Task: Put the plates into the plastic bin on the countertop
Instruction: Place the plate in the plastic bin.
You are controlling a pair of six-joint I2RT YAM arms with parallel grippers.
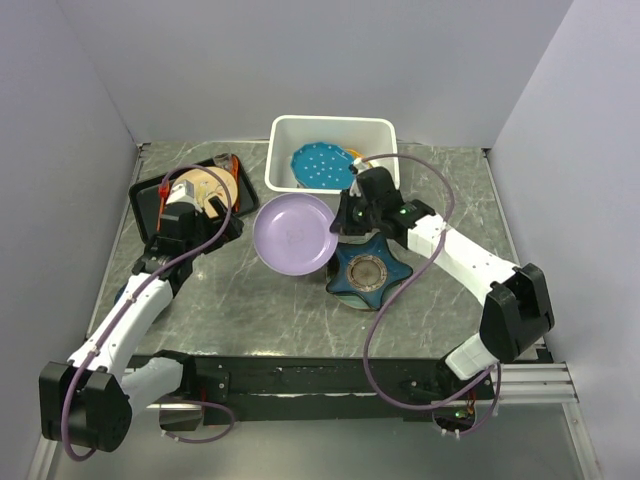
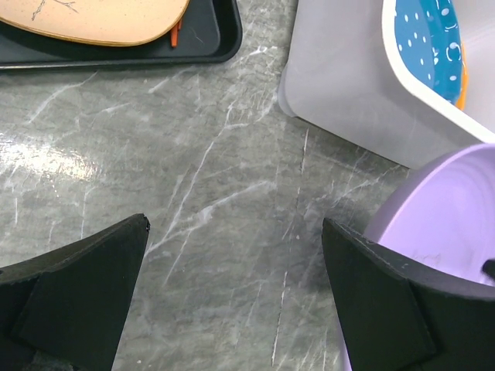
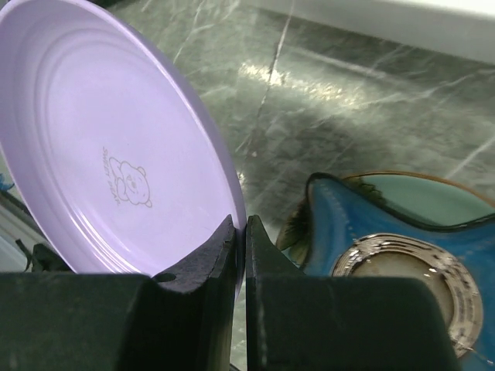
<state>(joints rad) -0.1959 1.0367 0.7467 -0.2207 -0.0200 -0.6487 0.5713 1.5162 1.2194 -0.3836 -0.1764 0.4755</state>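
Holding: right gripper [image 3: 240,232] is clamped on the rim of the lilac plate [image 3: 116,154], with the edge pinched between its two fingers
Lilac plate: tilted, with a small bear drawing on its face; it sits outside the plastic bin [image 1: 283,130], just in front of the bin's near wall
Left gripper [image 2: 234,232]: jaws spread wide over the bare surface [image 1: 250,300] with nothing between them; the lilac plate's edge is beside one finger
Plastic bin: stands at the far side of the surface and holds the blue dotted plate [image 1: 322,165], with an orange edge [image 2: 462,85] showing under it
Star plate [image 1: 368,268]: navy, lying on the surface right of the lilac plate, stacked on a teal dish [image 3: 418,193] with a dark rim
Black tray [image 1: 150,190]: far left, carrying a beige plate [image 1: 200,187]
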